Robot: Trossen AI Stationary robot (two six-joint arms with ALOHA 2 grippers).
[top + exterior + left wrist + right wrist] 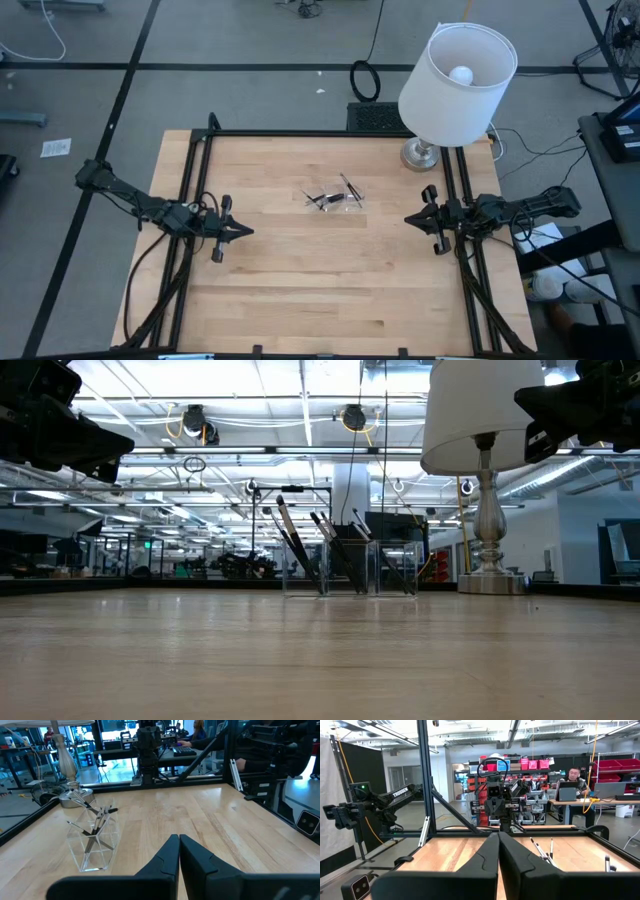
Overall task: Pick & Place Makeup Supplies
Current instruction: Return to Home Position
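Several thin dark makeup sticks (331, 197) stand slanting in a small clear plastic holder (345, 206) at the middle of the wooden table, their lower ends inside it and their upper parts leaning on its walls; the low view shows these sticks (330, 555) fanned out. My left gripper (243, 231) hovers shut at the table's left side, pointing at the holder (95, 845). My right gripper (410, 217) hovers shut at the right side, facing it; past its fingers (498, 837) some stick tips (541, 849) show. Neither touches anything.
A lamp with a white shade (457, 72) stands on a silver base (420, 155) at the table's far right corner. A black frame (300, 133) runs along the table's far, left and right sides. Bare wood (330, 290) lies between the holder and the near edge.
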